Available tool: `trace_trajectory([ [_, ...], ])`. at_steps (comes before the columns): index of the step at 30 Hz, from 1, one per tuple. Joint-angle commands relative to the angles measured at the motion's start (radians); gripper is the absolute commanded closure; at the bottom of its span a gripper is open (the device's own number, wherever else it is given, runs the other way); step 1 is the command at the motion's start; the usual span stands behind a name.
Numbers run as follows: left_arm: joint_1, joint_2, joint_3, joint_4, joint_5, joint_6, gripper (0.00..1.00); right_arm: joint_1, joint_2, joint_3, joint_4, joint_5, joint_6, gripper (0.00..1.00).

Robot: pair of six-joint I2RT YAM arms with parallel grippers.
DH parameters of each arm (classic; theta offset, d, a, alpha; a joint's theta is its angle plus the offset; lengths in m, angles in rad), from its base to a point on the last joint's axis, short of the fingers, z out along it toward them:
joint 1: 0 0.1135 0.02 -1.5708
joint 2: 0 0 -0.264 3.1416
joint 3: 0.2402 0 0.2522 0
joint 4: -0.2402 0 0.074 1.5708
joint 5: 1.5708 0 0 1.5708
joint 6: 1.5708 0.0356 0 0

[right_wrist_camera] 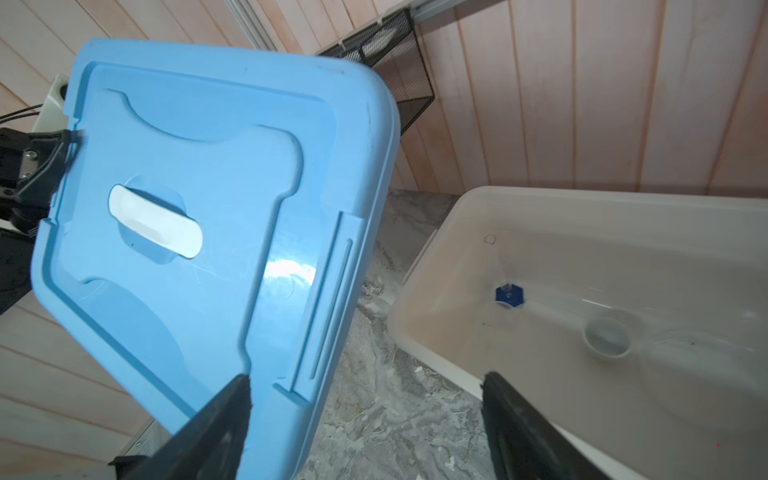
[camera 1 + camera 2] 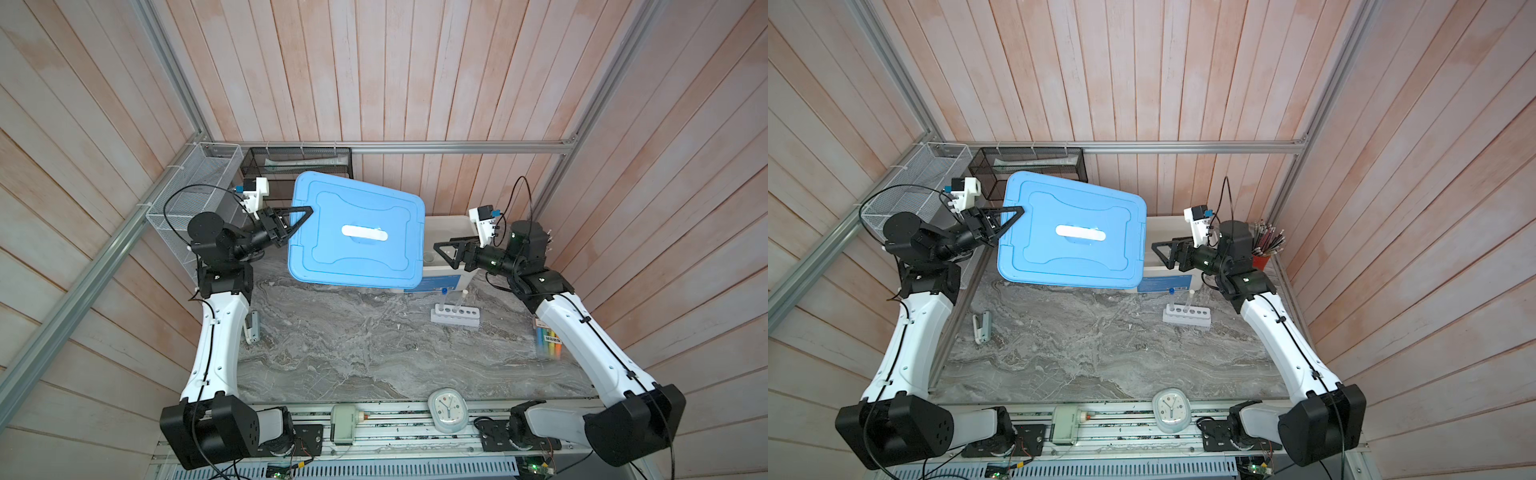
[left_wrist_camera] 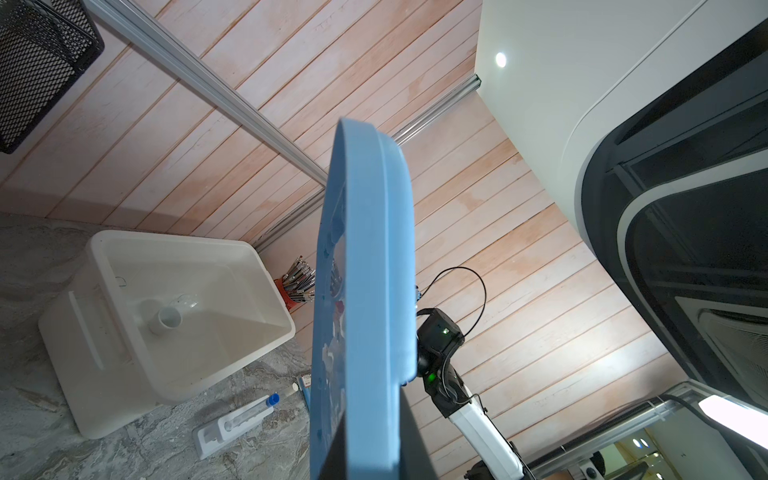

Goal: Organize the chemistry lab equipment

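My left gripper (image 2: 305, 214) (image 2: 1016, 212) is shut on the left edge of a big blue lid (image 2: 357, 232) (image 3: 365, 291), which hangs tilted above the table's back. Behind and below it stands an open white bin (image 2: 1167, 224) (image 1: 582, 195). Inside lie a small white bowl (image 1: 607, 336) (image 3: 168, 320) and a blue-based clear cylinder (image 1: 509, 294). My right gripper (image 2: 442, 251) (image 1: 365, 399) is open and empty, between the lid's right edge and the bin. The white rack (image 2: 455, 316) (image 3: 216, 432) holds a blue-capped tube (image 2: 443, 297) and a white-capped tube (image 2: 460, 301).
A red cup of pencils (image 2: 1264, 245) stands behind the right arm. Coloured markers (image 2: 548, 340) lie at the right edge and a white stapler (image 2: 251, 328) at the left. A pale clock (image 2: 448, 409) sits on the front rail. Wire baskets (image 2: 199, 183) (image 2: 299, 162) hang at the back left.
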Motion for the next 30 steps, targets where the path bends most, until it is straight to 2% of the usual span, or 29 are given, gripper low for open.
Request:
trace_trajectory([
  [1,0.005,-0.036,0.014,0.052,0.008,-0.021,0.99,-0.002,0.013,-0.022,0.159,-0.156,0.062,0.13],
  [7,0.005,-0.045,0.011,0.050,0.003,-0.025,1.00,0.000,0.091,-0.035,0.295,-0.246,0.062,0.13],
  [8,0.005,-0.046,0.011,0.050,0.003,-0.025,1.00,0.000,0.107,-0.036,0.324,-0.269,0.142,0.14],
  [9,0.005,-0.047,0.009,0.048,0.004,-0.023,1.00,0.001,0.117,-0.036,0.349,-0.284,0.158,0.14],
  [16,0.002,-0.039,-0.005,0.060,-0.007,-0.030,1.00,0.042,0.167,-0.016,0.411,-0.298,0.175,0.18],
  [23,-0.014,-0.021,-0.012,0.036,-0.026,0.006,1.00,0.053,0.200,-0.041,0.561,-0.330,0.276,0.30],
  [26,-0.034,-0.008,-0.002,-0.034,-0.044,0.074,1.00,0.052,0.202,-0.039,0.561,-0.327,0.284,0.37],
  [30,-0.051,0.021,-0.006,-0.022,-0.060,0.076,1.00,0.052,0.198,-0.040,0.573,-0.328,0.300,0.44],
])
